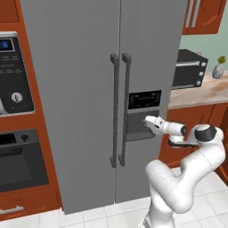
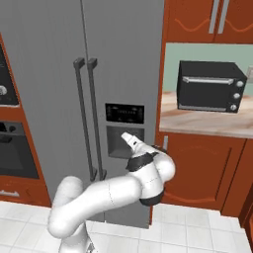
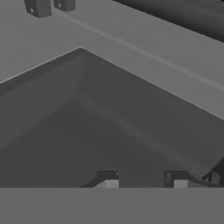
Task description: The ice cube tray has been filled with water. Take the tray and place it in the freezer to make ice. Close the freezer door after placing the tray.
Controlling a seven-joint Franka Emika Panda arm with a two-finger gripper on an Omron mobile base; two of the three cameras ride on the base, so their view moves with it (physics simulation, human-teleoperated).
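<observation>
1. We see the gripper (image 1: 147, 121) reaching into the dispenser recess (image 1: 141, 126) of the freezer door (image 1: 147, 67); in the hand view its two dark finger tips (image 3: 109, 178) rise at the bottom edge, standing well apart, and we see nothing held between them
2. In the hand view the grey walls of the recess (image 3: 109, 131) slope around the gripper (image 3: 144, 180), and the mounts of the bar handles show in the top left corner
3. In the right base view the white hand points its gripper (image 2: 124, 136) at the recess (image 2: 124, 141), just under the black display (image 2: 124, 113)
4. The arm (image 1: 187, 178) rises from the lower right of the left base view, bends at a dark joint and stretches left toward the door
5. The freezer (image 1: 80, 89) is a tall grey brushed-metal unit, both of its doors shut; the freezer door's handle (image 1: 124, 109) stands just beside the handle of the plain door (image 1: 115, 109)
6. We cannot find the ice cube tray in any of these views, so we cannot say where it lies
7. Left of the freezer sits a black wall oven (image 1: 22, 162) with a control panel (image 1: 13, 73) above it, set in red-brown cabinets
8. Right of the freezer a pale counter (image 2: 207, 123) carries a black toaster oven (image 2: 210, 86), and a small vase with a plant (image 1: 218, 67) stands farther along
9. White floor tiles (image 1: 107, 216) lie below
</observation>
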